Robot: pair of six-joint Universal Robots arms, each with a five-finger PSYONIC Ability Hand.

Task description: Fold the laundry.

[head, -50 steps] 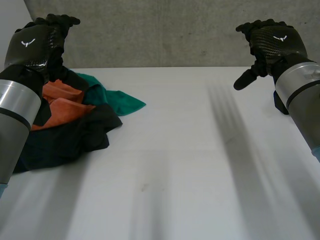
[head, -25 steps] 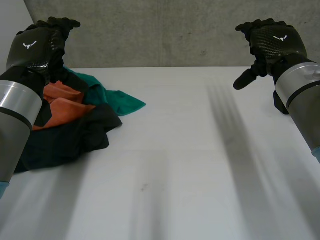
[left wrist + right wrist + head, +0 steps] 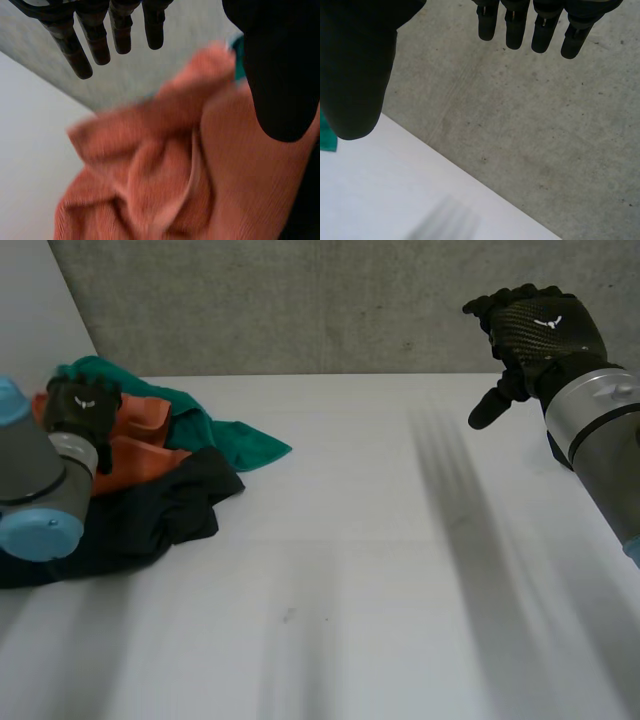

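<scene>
A heap of laundry lies at the table's far left: an orange cloth [image 3: 140, 445] on top, a green cloth [image 3: 215, 430] behind and beside it, a black garment [image 3: 150, 510] in front. My left hand [image 3: 82, 408] hangs low over the orange cloth [image 3: 165, 175], fingers [image 3: 100, 37] straight, thumb apart, nothing held. High over the table's far right, my right hand [image 3: 535, 330] stays open with straight fingers [image 3: 535, 30] and holds nothing.
The white table [image 3: 360, 570] stretches bare from the heap to the right edge. A grey concrete wall [image 3: 330, 300] stands close behind the table's far edge. A pale wall [image 3: 25, 320] borders the left side near the heap.
My left arm has swung down and outward, bringing its hand from high above the heap to just over the orange cloth. The right hand has barely shifted.
</scene>
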